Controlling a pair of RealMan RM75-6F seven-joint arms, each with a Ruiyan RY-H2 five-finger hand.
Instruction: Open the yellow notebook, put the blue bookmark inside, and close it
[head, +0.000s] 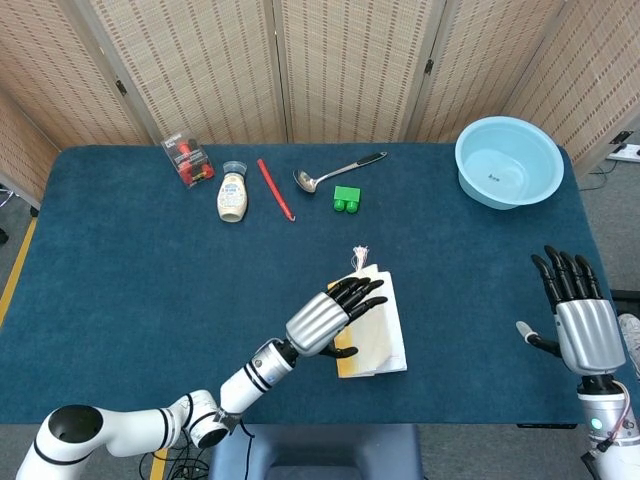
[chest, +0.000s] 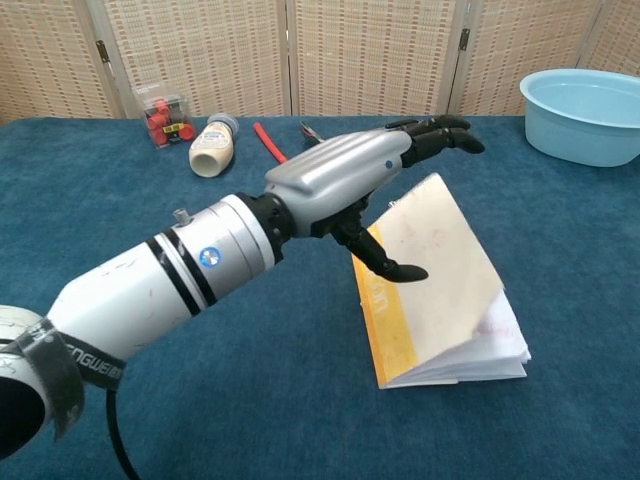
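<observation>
My left hand (chest: 370, 180) is held up at the cover of the yellow notebook (chest: 440, 290), fingers stretched out and gripping nothing; the cover sits tilted, not fully down on the pages. The notebook rests near the table's (head: 120, 260) front middle, a pink tassel (head: 359, 257) poking from its far edge. The blue bookmark is hidden from me. My right hand (head: 578, 312) hangs empty at the right edge, fingers spread. A light blue basin (head: 508, 161) stands far right.

Yellow-spined notebook (chest: 440, 290), cream-looking cover; dark-blue table (head: 120, 260); pale-blue bowl (head: 508, 160).
</observation>
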